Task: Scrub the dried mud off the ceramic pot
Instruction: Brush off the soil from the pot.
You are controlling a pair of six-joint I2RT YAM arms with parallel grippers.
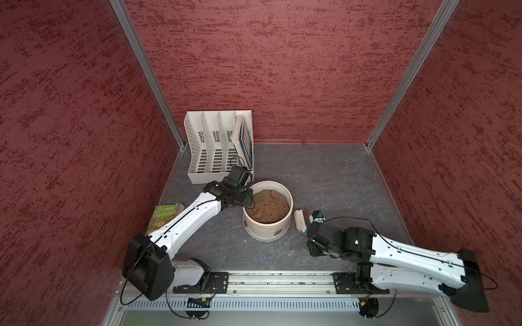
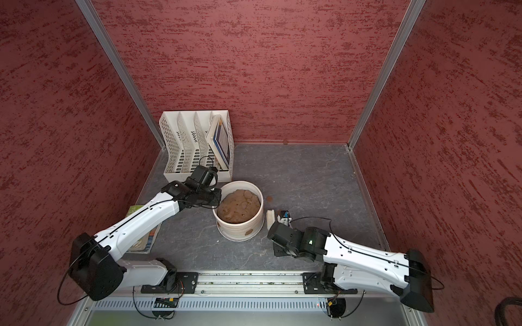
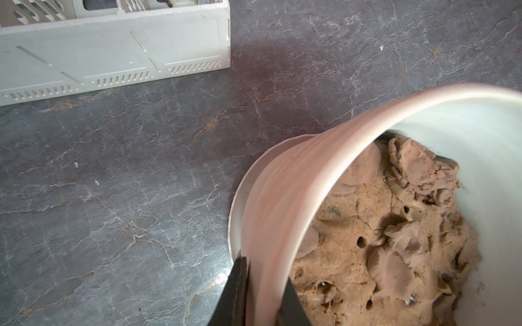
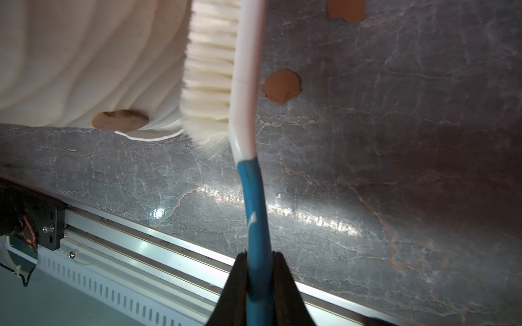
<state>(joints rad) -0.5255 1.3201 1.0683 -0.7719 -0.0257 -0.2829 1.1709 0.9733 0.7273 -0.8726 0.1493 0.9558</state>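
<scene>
Left fingers are pinching the rim of the ceramic pot, one outside the wall and one inside. That braces the pot where it stands mid-desk, in front of the file rack. Right fingers are clamped on the blue handle of the brush, bristles turned toward the ribbed wall and just beside it; I can't tell if they're touching. I'd call this the scrubbing step, brush lined up. One patch of dried mud sits low on the wall by the base. Next I'd want the bristles swung down onto that patch and pressed in with short strokes, while the left holds firm.
</scene>
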